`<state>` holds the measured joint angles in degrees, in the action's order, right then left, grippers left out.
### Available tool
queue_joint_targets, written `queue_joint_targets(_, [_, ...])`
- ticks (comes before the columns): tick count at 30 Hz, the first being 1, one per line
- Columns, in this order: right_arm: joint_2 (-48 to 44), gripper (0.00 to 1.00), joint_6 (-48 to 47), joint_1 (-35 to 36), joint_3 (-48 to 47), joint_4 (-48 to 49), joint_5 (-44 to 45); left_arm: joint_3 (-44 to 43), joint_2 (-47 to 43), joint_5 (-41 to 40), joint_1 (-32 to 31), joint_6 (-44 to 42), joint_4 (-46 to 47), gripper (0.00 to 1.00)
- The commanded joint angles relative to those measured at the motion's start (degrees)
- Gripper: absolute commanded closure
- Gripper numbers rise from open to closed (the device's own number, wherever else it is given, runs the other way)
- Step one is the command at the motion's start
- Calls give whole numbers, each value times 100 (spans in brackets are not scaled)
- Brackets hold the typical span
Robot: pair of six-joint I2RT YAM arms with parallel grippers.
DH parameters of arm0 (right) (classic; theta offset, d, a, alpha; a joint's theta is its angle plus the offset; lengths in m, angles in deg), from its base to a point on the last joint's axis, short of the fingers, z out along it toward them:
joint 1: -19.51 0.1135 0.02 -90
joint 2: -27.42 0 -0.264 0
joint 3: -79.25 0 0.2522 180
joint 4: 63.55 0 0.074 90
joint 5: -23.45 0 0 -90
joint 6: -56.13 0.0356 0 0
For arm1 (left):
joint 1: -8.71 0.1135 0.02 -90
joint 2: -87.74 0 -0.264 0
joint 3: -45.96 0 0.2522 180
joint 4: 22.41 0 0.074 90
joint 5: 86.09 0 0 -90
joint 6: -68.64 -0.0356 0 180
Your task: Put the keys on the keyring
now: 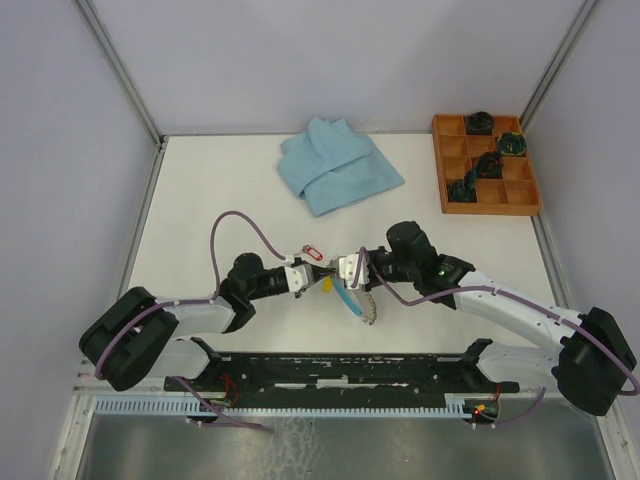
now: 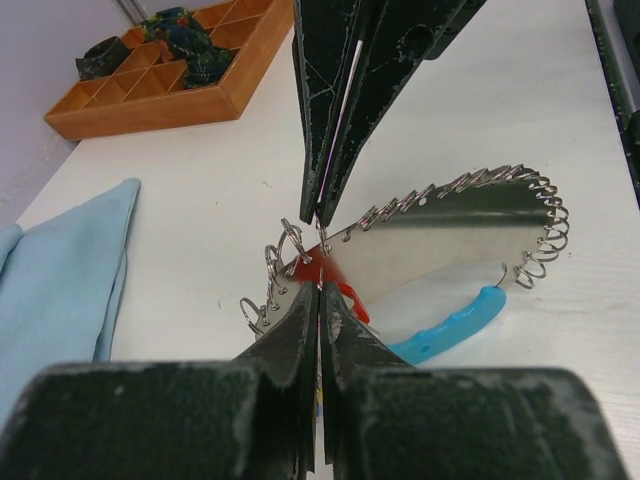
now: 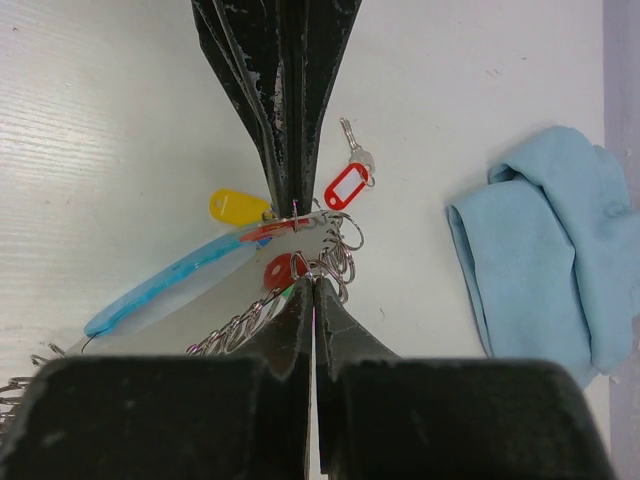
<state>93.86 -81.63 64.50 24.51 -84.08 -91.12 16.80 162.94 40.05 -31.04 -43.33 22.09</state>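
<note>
The keyring (image 2: 470,185) (image 1: 362,305) is a grey coiled loop with a light-blue segment (image 2: 450,327), held up over mid-table between both arms. My right gripper (image 3: 314,281) is shut on its coil near the bunched rings (image 3: 345,250). My left gripper (image 2: 320,287) faces it tip to tip and is shut on a thin metal piece, seemingly the end of the coil. A red-tagged key (image 3: 347,185) lies loose on the table just beyond (image 1: 308,250). A red round tag (image 3: 280,270) hangs at the coil.
A folded light-blue cloth (image 1: 338,165) lies at the back centre. An orange compartment tray (image 1: 490,211) with dark objects stands at the back right. The black rail (image 1: 340,370) runs along the near edge.
</note>
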Motion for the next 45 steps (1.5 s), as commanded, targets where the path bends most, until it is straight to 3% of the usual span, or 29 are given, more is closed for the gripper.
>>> queue_joint_targets(1, [-182, 99, 66, 27, -35, 436, -87, -226, -111, -40, -41, -246, -7, 97])
queue_joint_targets(45, [-139, 99, 369, 27, -34, 585, -64, -391, 11, 17, -77, 153, 52, 97])
